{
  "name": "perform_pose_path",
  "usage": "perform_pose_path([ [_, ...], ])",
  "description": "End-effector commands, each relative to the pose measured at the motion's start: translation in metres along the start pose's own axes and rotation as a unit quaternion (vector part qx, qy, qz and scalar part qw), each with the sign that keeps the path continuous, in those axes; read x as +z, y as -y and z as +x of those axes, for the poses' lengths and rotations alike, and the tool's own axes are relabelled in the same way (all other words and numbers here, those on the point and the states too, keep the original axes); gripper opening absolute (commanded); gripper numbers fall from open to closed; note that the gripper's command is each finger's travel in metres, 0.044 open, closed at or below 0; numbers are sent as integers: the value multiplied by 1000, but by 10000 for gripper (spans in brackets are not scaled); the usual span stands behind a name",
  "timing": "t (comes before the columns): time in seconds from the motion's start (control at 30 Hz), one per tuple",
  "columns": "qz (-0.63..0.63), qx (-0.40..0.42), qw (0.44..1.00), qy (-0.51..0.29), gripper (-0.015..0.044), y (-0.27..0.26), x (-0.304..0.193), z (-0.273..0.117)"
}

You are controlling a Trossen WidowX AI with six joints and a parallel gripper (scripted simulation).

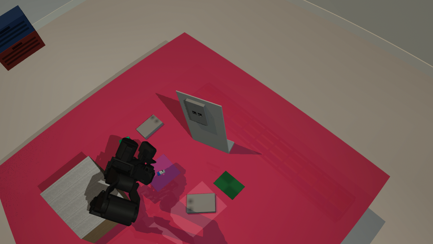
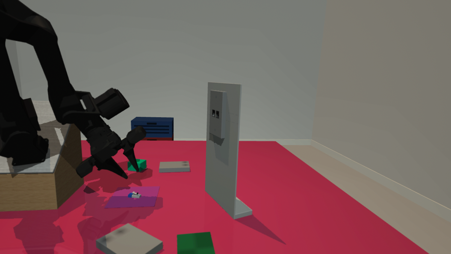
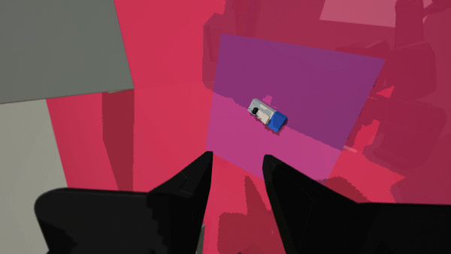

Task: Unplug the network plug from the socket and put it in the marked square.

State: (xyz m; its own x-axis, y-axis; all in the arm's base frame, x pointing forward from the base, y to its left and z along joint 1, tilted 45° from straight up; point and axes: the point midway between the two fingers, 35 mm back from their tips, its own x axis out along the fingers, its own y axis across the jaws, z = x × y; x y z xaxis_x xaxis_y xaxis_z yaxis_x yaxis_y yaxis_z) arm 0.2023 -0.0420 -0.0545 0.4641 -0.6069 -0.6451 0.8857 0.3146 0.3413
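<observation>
Black gripper (image 3: pixel 237 159): jaws parted with a plain gap, nothing between them, raised off the red table (image 1: pixel 272 136) and touching nothing.
Fingers (image 2: pixel 121 171): tips point down toward the near edge of the purple square (image 3: pixel 301 86).
Plug (image 3: pixel 267 114): lies flat inside the purple square, near its middle, grey body and blue end, apart from the fingertips.
Plug from above (image 1: pixel 161 172): just beside the arm (image 1: pixel 124 178), toward the table's left-front part.
Panel (image 2: pixel 222 148): upright near the table's middle, both sockets (image 2: pixel 215 114) showing dark and open.
Green cube (image 2: pixel 137 164): behind the fingers, toward the far left edge.
Grey slab (image 1: pixel 149 126): between cube and panel.
Second grey slab (image 1: pixel 201 202): near the front edge.
Green patch (image 1: pixel 228 184): flat, right of that slab.
</observation>
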Motion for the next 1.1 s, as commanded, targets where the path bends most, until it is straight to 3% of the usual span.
perform_pose_path([
  [0.0,6,3,1000,3,156,-5,0,-2],
  [1.07,6,2,1000,2,156,-18,-1,-23],
])
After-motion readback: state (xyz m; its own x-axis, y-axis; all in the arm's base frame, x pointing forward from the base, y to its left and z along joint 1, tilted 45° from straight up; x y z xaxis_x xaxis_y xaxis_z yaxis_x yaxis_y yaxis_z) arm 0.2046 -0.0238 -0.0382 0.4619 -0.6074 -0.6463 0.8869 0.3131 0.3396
